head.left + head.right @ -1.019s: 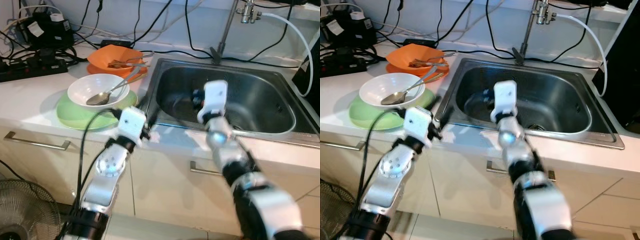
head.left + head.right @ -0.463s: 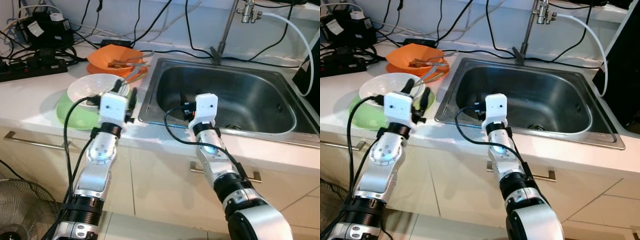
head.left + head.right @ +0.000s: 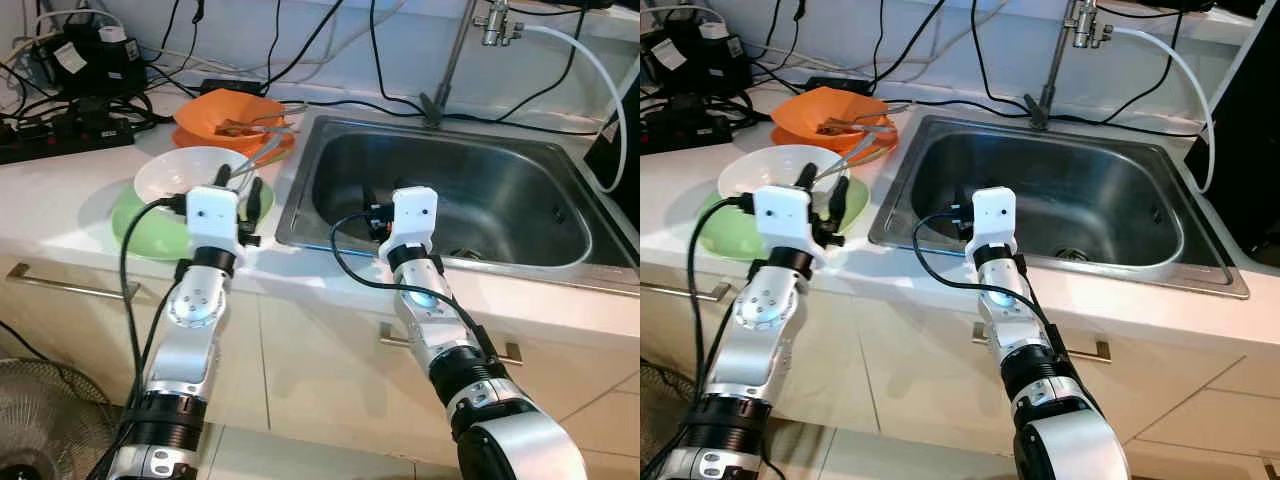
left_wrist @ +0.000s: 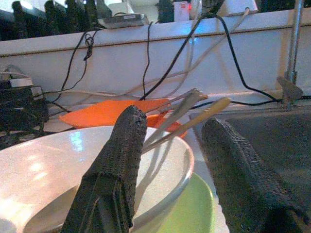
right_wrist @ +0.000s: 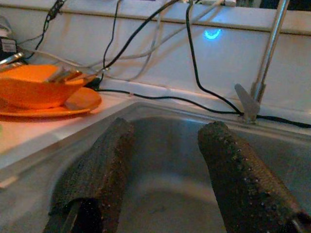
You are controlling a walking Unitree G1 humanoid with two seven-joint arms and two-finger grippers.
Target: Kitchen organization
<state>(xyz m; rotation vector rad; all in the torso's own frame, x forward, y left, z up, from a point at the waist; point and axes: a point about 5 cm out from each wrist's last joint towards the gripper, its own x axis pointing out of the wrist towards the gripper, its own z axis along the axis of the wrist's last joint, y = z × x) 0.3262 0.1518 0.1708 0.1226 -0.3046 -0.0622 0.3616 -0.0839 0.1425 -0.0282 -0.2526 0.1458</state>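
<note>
white bowl [image 4: 73, 165] rim sits between the left gripper's [image 4: 170, 160] spread fingers; right fingers [image 5: 233, 174] parted over the sink [image 5: 160, 194].

White countertop [image 3: 60, 205], steel sink [image 3: 520, 190], cream cabinets [image 3: 300, 370], cable-strewn wall [image 3: 330, 30].

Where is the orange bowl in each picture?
Left eye view: orange bowl at the counter's back, behind the white bowl.
Right eye view: same spot.
Left wrist view: beyond the white bowl.
Right wrist view: at one side.
Shared landmark: sink.
</note>
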